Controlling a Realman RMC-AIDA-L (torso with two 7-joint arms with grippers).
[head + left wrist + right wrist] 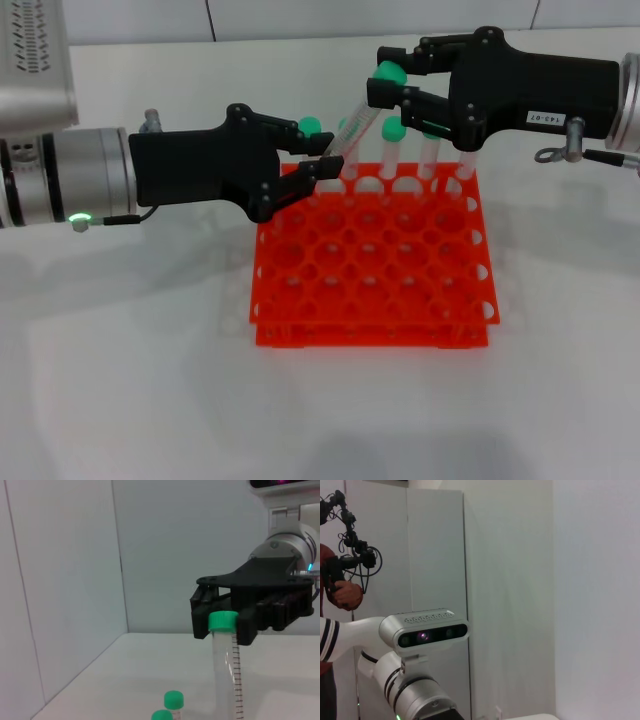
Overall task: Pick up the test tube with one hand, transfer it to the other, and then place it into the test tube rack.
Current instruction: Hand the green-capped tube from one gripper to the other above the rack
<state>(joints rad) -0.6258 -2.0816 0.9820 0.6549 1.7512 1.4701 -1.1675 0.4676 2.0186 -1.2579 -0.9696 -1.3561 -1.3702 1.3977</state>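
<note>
**Test tube passing between two grippers above the rack**

The left gripper (312,165) is reaching in over the far-left corner of the test tube rack (370,265), its fingers clamping the lower part of the test tube (362,127). The tube is leaning, its green cap rising toward the right gripper (385,88), whose fingers are sitting on either side of the capped end; whether they are pressing on it or only bracketing it cannot be told. In the left wrist view the same tube (225,670) is standing up in front of the camera with its cap just in front of the right gripper's fingers (202,622), which are spread wider than the cap.

The rack is resting on the white worktop (120,380), directly beneath both sets of fingers. Other capped tubes (392,150) are standing upright in its far row, just beyond the left fingers and below the right ones. The right wrist view is showing only the left arm with its wrist camera (427,630) and a person (335,590) in the background.
</note>
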